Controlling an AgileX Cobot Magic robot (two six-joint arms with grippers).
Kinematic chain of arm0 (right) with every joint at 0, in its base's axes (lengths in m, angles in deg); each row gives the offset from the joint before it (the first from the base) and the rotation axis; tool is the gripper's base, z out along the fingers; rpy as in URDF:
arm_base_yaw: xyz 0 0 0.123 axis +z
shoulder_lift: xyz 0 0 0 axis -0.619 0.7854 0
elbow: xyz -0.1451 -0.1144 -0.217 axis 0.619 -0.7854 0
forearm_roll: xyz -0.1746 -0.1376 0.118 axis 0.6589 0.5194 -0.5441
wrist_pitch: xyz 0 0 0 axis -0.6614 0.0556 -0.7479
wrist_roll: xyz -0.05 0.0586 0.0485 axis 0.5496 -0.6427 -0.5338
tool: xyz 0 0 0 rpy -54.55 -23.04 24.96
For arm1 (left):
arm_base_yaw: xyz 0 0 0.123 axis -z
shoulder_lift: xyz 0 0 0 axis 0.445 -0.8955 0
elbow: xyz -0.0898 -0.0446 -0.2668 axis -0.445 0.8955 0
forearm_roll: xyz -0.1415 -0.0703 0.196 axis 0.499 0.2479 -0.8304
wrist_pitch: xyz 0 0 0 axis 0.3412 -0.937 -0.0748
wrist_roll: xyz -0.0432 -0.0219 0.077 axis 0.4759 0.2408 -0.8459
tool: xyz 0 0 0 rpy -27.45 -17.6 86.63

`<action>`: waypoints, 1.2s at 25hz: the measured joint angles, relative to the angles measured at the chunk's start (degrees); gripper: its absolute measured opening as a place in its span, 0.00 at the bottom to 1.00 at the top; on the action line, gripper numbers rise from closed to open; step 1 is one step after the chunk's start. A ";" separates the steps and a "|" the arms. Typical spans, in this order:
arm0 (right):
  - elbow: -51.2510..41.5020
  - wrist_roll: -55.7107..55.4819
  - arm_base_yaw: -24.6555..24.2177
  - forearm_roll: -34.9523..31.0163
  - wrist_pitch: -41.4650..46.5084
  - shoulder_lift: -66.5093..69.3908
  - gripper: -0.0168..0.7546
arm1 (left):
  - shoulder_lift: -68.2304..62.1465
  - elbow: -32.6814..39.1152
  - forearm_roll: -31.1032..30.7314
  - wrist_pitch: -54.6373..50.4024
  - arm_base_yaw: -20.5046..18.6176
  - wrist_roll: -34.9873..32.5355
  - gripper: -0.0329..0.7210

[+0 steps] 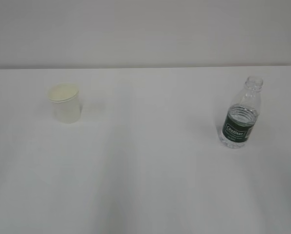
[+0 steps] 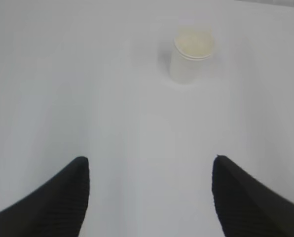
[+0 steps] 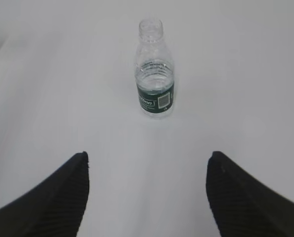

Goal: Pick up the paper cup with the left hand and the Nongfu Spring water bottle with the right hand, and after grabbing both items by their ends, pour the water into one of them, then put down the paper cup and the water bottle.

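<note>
The white paper cup (image 1: pixel 66 103) stands upright on the left of the white table, and the left wrist view shows the paper cup (image 2: pixel 190 57) far ahead, slightly right of centre. My left gripper (image 2: pixel 149 160) is open and empty, well short of it. The clear water bottle (image 1: pixel 240 113), dark green label, no cap, stands upright on the right. In the right wrist view the bottle (image 3: pixel 155 71) is straight ahead of my right gripper (image 3: pixel 147 155), which is open with nothing between its fingers. Neither arm shows in the exterior view.
The white table (image 1: pixel 150 170) runs back to a pale wall. Bare tabletop lies between the cup and the bottle and in front of both.
</note>
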 joint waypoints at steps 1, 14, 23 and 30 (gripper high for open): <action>-0.12 1.32 0.00 -1.57 -1.35 0.98 0.74 | -0.73 0.13 0.28 1.49 0.00 0.00 0.78; -11.38 28.73 0.00 -31.53 -21.18 8.19 0.74 | -6.26 10.49 1.65 18.74 0.00 -1.11 0.76; -11.51 57.40 0.00 -58.89 -23.64 16.87 0.74 | -11.36 12.80 2.50 27.97 4.64 -1.32 0.76; -11.63 72.67 0.00 -72.89 -25.07 19.63 0.74 | -17.53 12.92 2.24 31.42 6.87 -1.32 0.76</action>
